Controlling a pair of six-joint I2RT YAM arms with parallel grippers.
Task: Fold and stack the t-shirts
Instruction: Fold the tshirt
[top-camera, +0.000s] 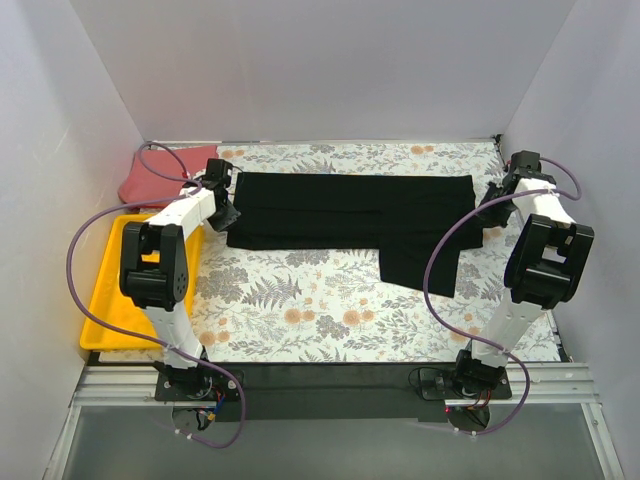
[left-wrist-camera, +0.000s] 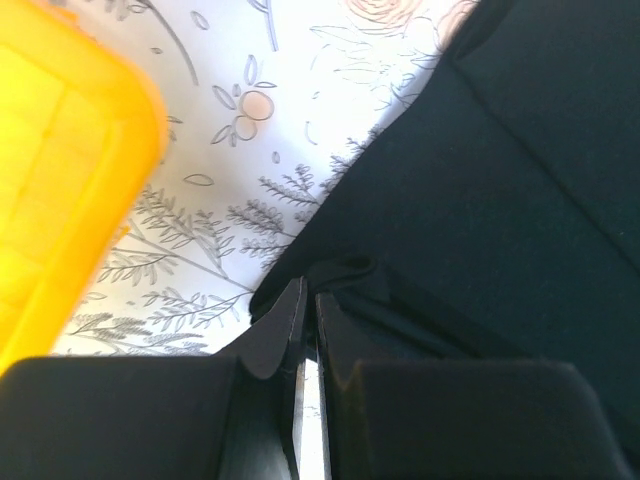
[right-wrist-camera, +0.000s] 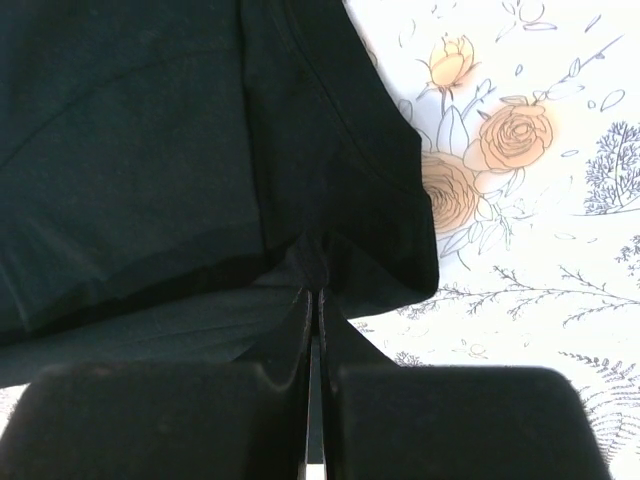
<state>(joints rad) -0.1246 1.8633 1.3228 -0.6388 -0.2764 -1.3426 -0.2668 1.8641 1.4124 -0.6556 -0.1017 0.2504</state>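
Black cloth t-shirt (top-camera: 340, 215) stretched 9-to-3 on floral-patterned cloth (top-camera: 300, 310); your left gripper (left-wrist-camera: 310, 300), right gripper (right-wrist-camera: 315, 297) each clamp 1 end, jaws closed on fabric.

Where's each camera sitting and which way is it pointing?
Top external: above, behind the bases, looking down at the black t-shirt; both arms show.
Left wrist: looks along the left end effector, shut on the shirt's edge, yellow tray beside.
Right wrist: looks along the right end effector, shut on the opposite edge.
All share the shirt and floral cloth.
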